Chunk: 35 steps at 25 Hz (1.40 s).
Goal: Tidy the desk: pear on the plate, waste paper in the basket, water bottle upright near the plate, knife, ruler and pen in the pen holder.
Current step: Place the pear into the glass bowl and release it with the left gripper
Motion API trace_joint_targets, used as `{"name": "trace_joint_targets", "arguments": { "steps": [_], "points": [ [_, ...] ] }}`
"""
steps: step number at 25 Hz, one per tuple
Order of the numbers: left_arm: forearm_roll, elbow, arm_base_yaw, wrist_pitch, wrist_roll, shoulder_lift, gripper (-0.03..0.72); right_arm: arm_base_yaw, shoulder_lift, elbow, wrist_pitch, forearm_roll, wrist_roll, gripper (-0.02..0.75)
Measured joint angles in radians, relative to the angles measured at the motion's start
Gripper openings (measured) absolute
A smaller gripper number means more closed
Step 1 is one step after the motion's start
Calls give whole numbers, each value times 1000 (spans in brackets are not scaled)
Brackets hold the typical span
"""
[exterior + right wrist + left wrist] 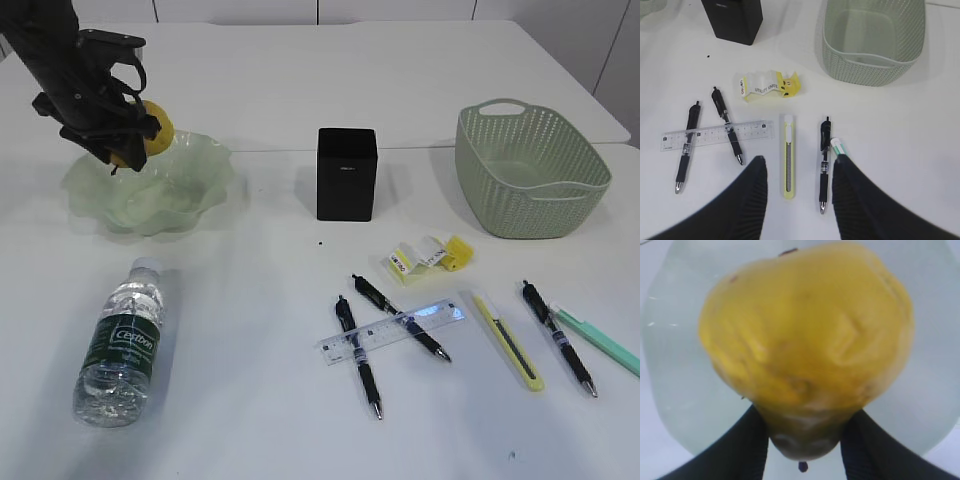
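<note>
Over the plate (190, 200), at about ten o'clock in the exterior view, the left gripper (125, 135) holds the pear (158, 127) just above the plate's back-left rim. The left wrist view fills with the pear (807, 345), its narrow end pinched between the two dark fingers (747, 450), with pale green glass (670, 365) behind it.

The pear looks firm, bumpy and fairly heavy for its size, so it probably sits securely when clasped across its body, but the grip here seems to be on the tapered end, where it could pivot or slip. The ruffled glass plate is likely fragile, so a low, gentle release seems wise; a rounded pear may roll toward the centre.

The right gripper (797, 200) hangs empty over the counter (300, 90) with its jaws moderately parted, above the pale yellow utility knife (788, 155). At nine o'clock from the knife a clear ruler (718, 135) lies across two black pens (686, 150); at three o'clock lie another black pen (824, 165) and a mint-green pen (838, 146), partly hidden by a finger. Folded waste paper (767, 86) sits at twelve o'clock, the black pen holder (732, 20) at eleven, the basket (870, 45) at one.

The water bottle (120, 345) lies on its side at seven o'clock in the exterior view. Whether the pear touches the glass cannot be told, the left wrist view is blurred, and the right arm is out of the exterior view.
</note>
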State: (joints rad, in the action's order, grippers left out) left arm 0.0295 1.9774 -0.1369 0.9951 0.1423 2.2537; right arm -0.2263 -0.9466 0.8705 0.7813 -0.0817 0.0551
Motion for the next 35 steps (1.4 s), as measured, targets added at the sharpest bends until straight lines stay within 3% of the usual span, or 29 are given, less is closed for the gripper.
{"name": "trace_joint_targets", "arguments": {
  "steps": [22,35],
  "points": [
    [0,7,0,219,9,3,303,0,0,0,12,0,1,321],
    [0,15,0,227,41,-10,303,0,0,0,16,14,1,320]
  ]
}}
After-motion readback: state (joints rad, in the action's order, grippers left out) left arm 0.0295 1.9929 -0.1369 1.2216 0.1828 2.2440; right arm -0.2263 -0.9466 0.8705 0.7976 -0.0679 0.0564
